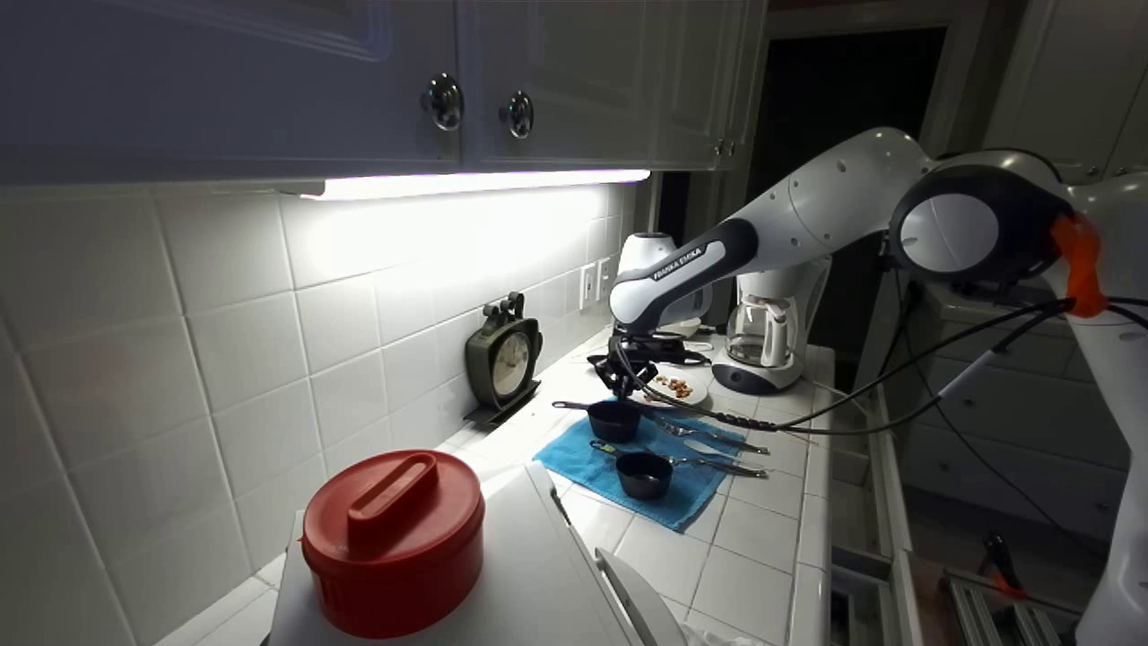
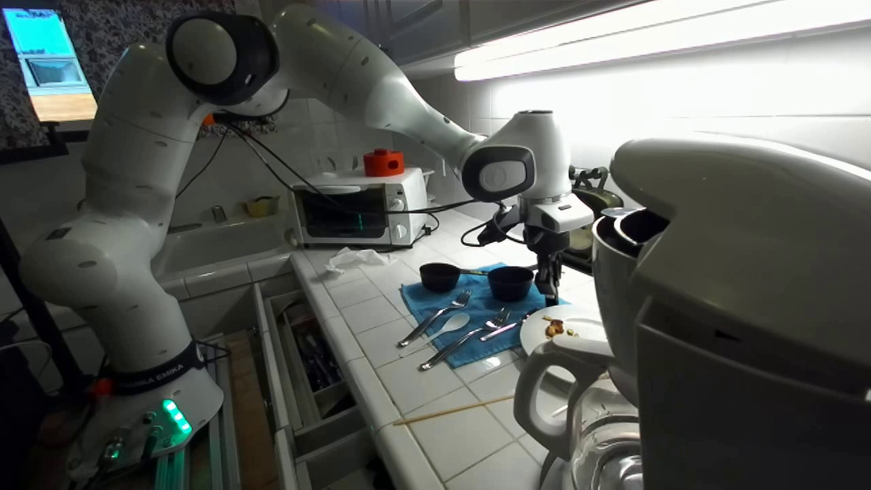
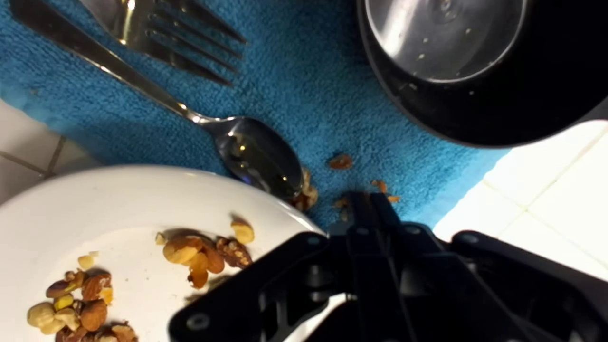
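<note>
Pointing down over the blue towel (image 3: 304,85), your gripper (image 3: 364,196) has its fingertips pressed together; can't tell whether anything is caught between. Nut bits (image 3: 340,162) lie on the towel close around the tips, and in the wrist view a walnut-like piece (image 3: 308,191) sits just left, against the spoon (image 3: 256,149), whose long axis runs away to upper left. White plate (image 3: 118,209) is just below the spoon, black pot (image 3: 475,109) stands further off upper right, fork (image 3: 135,26) beyond the spoon.
</note>
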Motion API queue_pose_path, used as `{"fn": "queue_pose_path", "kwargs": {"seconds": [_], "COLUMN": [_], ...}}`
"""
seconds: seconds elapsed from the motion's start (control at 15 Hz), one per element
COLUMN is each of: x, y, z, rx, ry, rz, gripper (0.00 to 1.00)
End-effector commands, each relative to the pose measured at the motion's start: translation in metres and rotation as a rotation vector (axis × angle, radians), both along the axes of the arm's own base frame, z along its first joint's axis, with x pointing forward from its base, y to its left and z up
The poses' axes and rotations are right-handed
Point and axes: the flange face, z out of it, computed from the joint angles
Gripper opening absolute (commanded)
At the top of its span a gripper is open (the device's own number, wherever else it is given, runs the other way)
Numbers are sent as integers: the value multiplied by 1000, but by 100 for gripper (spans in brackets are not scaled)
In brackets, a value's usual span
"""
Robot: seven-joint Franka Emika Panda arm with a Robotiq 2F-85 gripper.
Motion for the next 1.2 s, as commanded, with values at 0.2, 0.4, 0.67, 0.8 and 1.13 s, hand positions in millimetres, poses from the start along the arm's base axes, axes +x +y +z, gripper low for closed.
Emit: {"fn": "queue_pose_path", "kwargs": {"seconds": [0.2,0.4,0.67,0.8,1.13], "x": [-1,-1,1,2,2], "y": [5,5,6,7,6], "z": [26,28,22,13,0], "rx": [-20,-21,-16,-15,-22], "ry": [-40,-42,-35,-20,4], "rz": [35,35,40,46,48], "gripper": [6,6,7,7,29]}}
